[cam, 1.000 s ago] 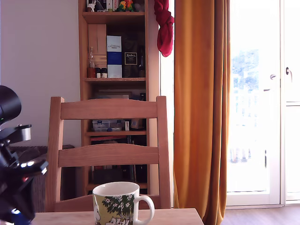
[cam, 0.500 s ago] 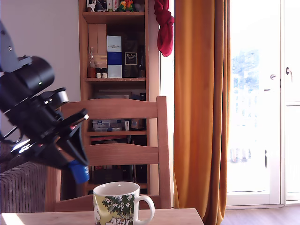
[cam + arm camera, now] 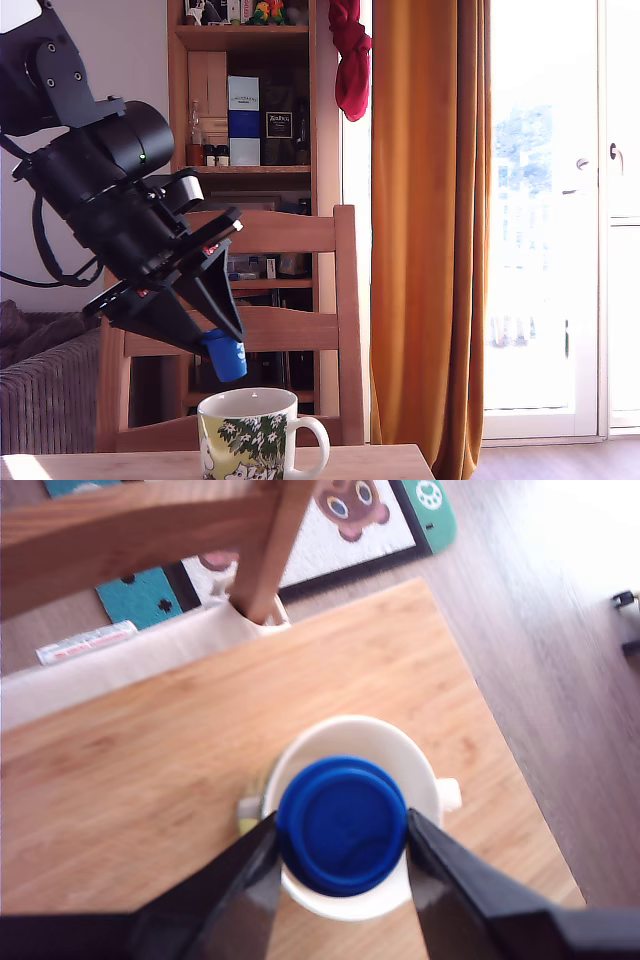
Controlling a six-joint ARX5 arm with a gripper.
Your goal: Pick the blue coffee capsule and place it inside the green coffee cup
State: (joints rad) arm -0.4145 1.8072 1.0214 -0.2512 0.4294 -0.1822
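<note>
The blue coffee capsule [image 3: 227, 358] hangs in the air a little above the green coffee cup [image 3: 252, 437], a white mug with green leaves and white flowers standing on the wooden table [image 3: 360, 462]. My gripper [image 3: 222, 338] is shut on the capsule, tilted down towards the exterior view's right. In the wrist view the capsule [image 3: 342, 826] fills the space between the two black fingers [image 3: 250, 872] and covers most of the mug's cream opening [image 3: 352, 738] directly beneath it.
A wooden chair [image 3: 236, 305] stands right behind the table. Behind it are a bookshelf [image 3: 245, 150], an orange curtain [image 3: 428, 230] and a glass door [image 3: 560, 220]. A sofa arm [image 3: 45, 385] shows at the exterior view's left. The table's edge [image 3: 500, 730] runs close to the mug.
The arm rose into view from the exterior view's lower left and travelled right and up, carrying the blue capsule to a spot just over the mug. The mug has not moved.
</note>
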